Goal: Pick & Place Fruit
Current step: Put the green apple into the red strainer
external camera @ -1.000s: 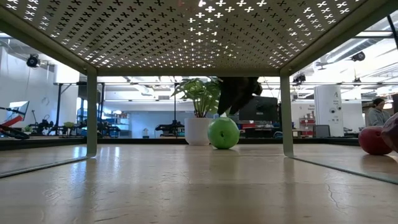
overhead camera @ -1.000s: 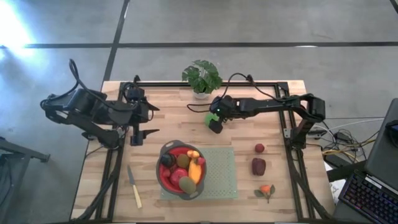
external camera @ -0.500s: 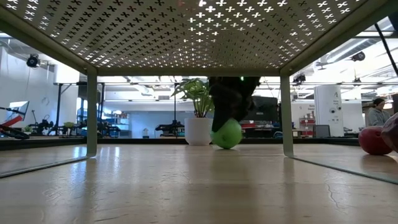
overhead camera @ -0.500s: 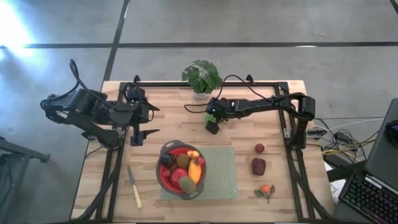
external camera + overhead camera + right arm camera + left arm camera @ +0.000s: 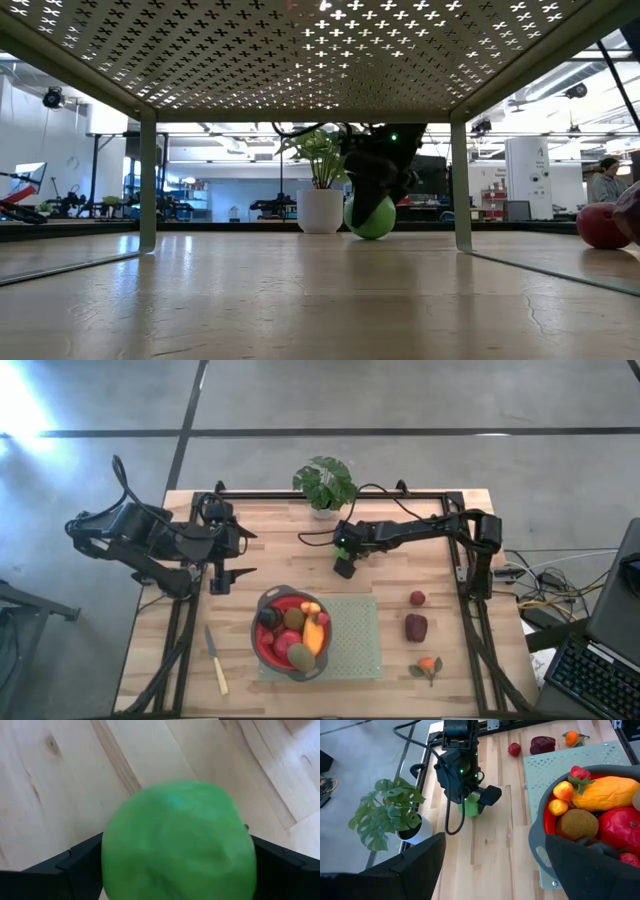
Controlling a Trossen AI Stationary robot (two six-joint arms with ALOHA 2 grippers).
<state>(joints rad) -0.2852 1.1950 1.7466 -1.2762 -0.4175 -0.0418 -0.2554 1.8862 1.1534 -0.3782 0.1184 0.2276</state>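
While the red, grey-rimmed bowl (image 5: 290, 632) at six o'clock already holds most fruit, the right gripper (image 5: 345, 555) straddles the green ball (image 5: 471, 805) near twelve, fingers spread beside it; whether it grips, I cannot tell. Three pieces remain at four o'clock. The left gripper (image 5: 226, 561) waits open at nine.

Readable text: none that I can make out.
Labels, brands: none on anything I see.
Numbers, signs: none legible in the room behind my table either.
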